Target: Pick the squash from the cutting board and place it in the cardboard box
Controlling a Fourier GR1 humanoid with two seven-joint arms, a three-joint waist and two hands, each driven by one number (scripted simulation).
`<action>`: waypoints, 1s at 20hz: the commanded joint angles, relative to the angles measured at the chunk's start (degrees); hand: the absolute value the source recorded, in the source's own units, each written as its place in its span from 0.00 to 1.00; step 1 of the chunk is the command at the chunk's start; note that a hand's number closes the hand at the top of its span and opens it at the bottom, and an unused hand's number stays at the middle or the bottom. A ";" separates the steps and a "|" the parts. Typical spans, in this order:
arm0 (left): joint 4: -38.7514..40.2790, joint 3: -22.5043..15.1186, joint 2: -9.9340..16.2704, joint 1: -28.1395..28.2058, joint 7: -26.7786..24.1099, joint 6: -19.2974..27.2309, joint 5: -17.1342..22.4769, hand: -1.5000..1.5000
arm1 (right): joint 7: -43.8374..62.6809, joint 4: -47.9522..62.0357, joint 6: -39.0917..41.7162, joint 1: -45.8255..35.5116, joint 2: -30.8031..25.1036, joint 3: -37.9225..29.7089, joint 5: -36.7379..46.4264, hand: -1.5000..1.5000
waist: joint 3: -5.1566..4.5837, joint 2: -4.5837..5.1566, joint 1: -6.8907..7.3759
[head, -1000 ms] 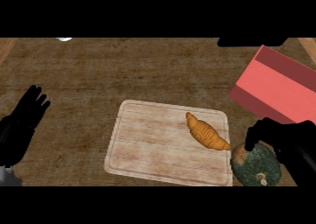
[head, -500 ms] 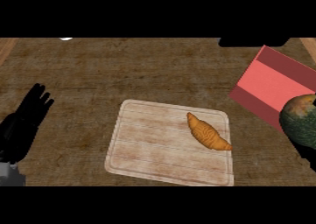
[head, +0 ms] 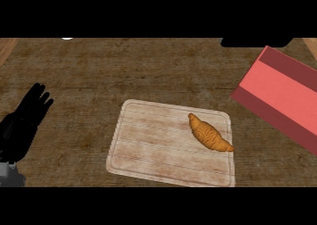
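Almost gone from the right edge of the frame is the right hand with the green squash it carried half a second ago; only a dark sliver of one or the other shows there now, over the red box, so where the squash is and how that hand's fingers stand cannot be told. Nothing else has shifted.

At the far left, the left hand (head: 21,125) rests open beside the frame's edge, its black fingers (head: 37,97) straight and pointing toward the upper right, holding nothing, with a bit of grey forearm below it at the lower left corner. It lies over the brown worktop (head: 122,70) and sits well apart from the board.

Near the lower centre lies the pale wooden cutting board (head: 154,149), flat on the worktop and turned slightly off square. On its right part lies a golden croissant (head: 209,134), slanting from upper left to lower right, its lower tip close to the board's right edge.

At the right of the frame stands the red box (head: 284,99), tilted on a diagonal and cut off by the frame's right edge, apart from the board.
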 commanded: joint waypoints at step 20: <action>-5.17 0.69 -0.25 0.32 4.93 -0.08 0.85 0.50 | -25.95 43.80 -13.95 3.86 2.85 0.20 10.31 0.00 | 0.05 0.08 0.63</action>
